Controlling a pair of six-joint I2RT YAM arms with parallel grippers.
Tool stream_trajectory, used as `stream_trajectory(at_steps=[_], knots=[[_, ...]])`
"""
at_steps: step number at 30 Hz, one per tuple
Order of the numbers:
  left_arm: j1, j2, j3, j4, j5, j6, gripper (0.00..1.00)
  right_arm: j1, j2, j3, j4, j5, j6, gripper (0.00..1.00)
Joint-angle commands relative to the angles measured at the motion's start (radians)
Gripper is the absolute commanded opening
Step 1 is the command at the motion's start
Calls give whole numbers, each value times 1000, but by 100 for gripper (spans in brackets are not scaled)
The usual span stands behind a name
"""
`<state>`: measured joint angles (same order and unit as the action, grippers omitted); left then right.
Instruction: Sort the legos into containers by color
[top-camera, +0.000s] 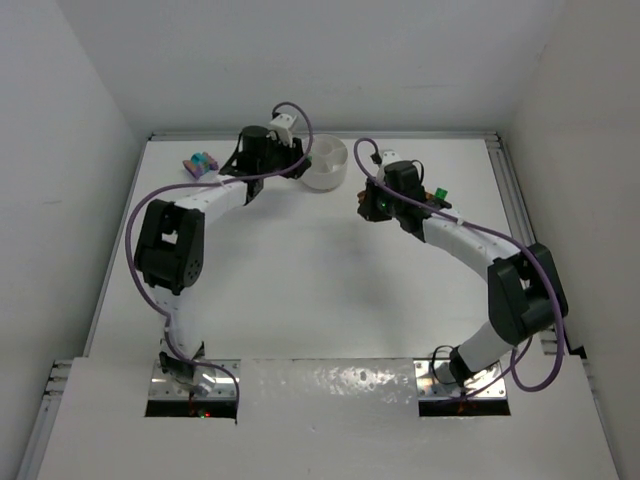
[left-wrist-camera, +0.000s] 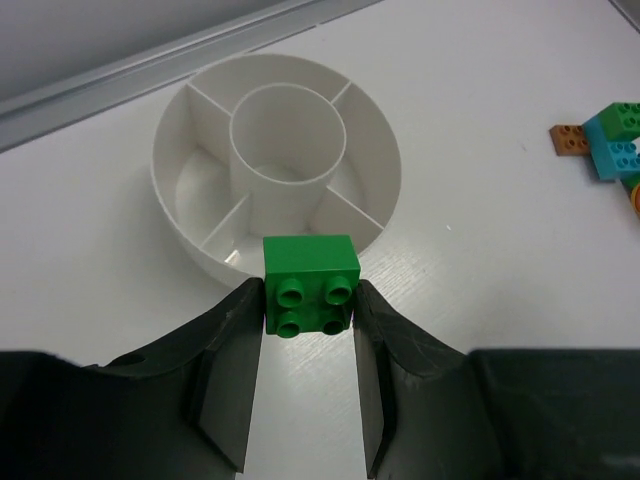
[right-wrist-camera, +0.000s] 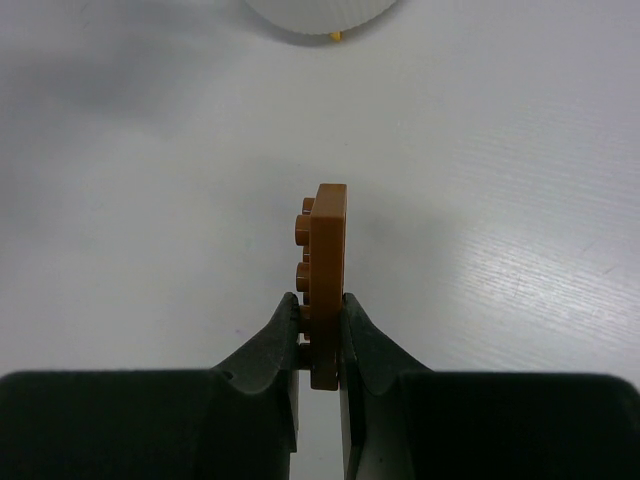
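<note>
My left gripper (left-wrist-camera: 310, 305) is shut on a green lego (left-wrist-camera: 311, 270), a two-by-two brick with its studs facing the camera. It hangs just in front of the near rim of the round white dish (left-wrist-camera: 170, 150). The dish has a central well ringed by curved containers, and no brick shows in them. From above, the left gripper (top-camera: 297, 165) sits beside the dish (top-camera: 338, 176). My right gripper (right-wrist-camera: 322, 312) is shut on a flat orange lego (right-wrist-camera: 330, 240) held on edge above the table. It is to the right of the dish (right-wrist-camera: 320, 12).
Loose legos lie on the table to the right in the left wrist view: an orange plate (left-wrist-camera: 570, 138), a teal brick (left-wrist-camera: 615, 157) and a green one (left-wrist-camera: 627, 115). From above, a small cluster (top-camera: 200, 162) lies back left and a green brick (top-camera: 438, 193) is beside the right arm.
</note>
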<state>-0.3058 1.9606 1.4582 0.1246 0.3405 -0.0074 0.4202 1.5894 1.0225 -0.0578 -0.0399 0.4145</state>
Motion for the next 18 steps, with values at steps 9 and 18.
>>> stream_trajectory(at_steps=[9, 18], knots=[[-16, 107, -19, 440, 15, 3, 0, 0, 78, 94, -30, -18, -65, 0], [-15, 152, -71, 533, 15, 80, 0, 0, 93, 119, -71, -23, -71, 0]])
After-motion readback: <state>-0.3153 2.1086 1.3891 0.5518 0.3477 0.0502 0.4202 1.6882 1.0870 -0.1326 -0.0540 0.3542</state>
